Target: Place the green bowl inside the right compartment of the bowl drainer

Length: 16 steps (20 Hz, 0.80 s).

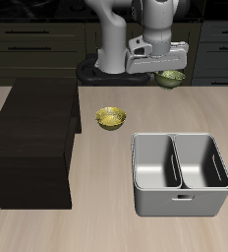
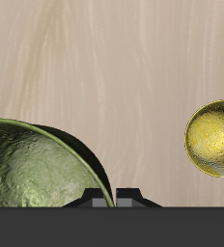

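Observation:
The green bowl (image 1: pixel 171 78) hangs under my gripper (image 1: pixel 162 69) near the back of the table, and seems to be lifted off the surface. In the wrist view the green bowl (image 2: pixel 37 166) fills much of the frame, its mottled inside showing. Its rim runs between the two fingertips of my gripper (image 2: pixel 111 198), which stand close together and are shut on it. The bowl drainer (image 1: pixel 181 203), a light-grey tub with two deep wells, sits near the table's front edge, well apart from the gripper.
A yellow bowl (image 1: pixel 110 118) (image 2: pixel 215 138) rests on the table between the cabinet and the drainer. A dark cabinet block (image 1: pixel 32 143) stands at the table's side. The robot's base (image 1: pixel 114 54) is behind the gripper.

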{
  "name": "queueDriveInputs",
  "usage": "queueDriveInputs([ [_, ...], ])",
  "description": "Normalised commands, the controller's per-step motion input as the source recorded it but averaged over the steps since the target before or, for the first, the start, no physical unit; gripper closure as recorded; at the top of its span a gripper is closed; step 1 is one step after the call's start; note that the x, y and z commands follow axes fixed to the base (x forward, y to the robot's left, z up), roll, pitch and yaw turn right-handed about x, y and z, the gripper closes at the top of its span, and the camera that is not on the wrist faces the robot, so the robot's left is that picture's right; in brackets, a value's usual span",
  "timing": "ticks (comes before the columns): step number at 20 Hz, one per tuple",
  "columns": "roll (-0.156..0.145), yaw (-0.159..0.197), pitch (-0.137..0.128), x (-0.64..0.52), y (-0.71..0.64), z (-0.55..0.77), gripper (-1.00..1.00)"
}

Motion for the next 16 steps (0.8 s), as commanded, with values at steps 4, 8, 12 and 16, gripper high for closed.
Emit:
queueDriveInputs([
  [4,-0.001,-0.003,-0.045,-0.07,-0.06,0.32,1.0],
  [8,0.013,-0.01,-0.049,-0.14,-0.07,0.4,1.0],
  [12,-0.002,-0.012,-0.027,-0.07,-0.12,0.29,1.0],
  [16,0.002,-0.016,-0.043,-0.1,-0.09,0.31,1.0],
])
